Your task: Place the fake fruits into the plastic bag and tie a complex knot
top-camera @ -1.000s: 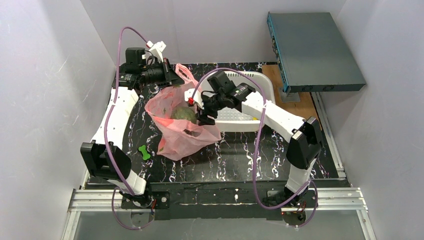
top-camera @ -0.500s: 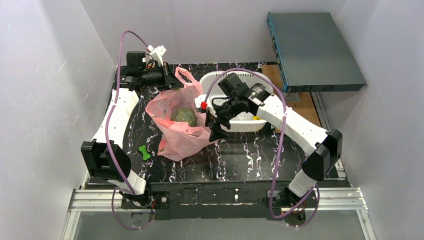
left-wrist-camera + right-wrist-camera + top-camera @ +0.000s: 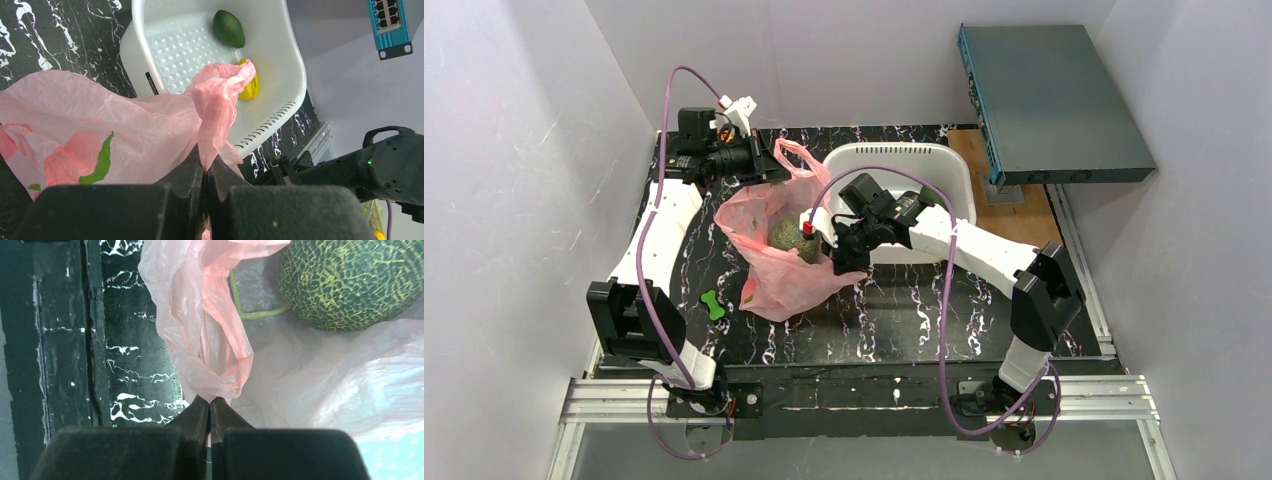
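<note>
Thin pink plastic bag (image 3: 774, 280), centre of black marbled surface (image 3: 904, 310), netted grey-green melon (image 3: 350, 282) inside; left tool (image 3: 205, 165) and right tool (image 3: 209, 402) each pinched shut on its rim, likely holding the mouth open; dark green avocado (image 3: 229, 28), yellow fruit (image 3: 251, 87) in white perforated basket (image 3: 175, 50), right.

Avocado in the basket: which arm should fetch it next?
Right. The right gripper pinches the bag just beside the basket holding the avocado. The left gripper holds a bag handle farther from it. The right must release first.

White enclosure walls (image 3: 524, 150); black marbled table (image 3: 904, 320); aluminium rail (image 3: 1094, 400), near edge; grey-blue switch box (image 3: 1054, 100), far right corner.
</note>
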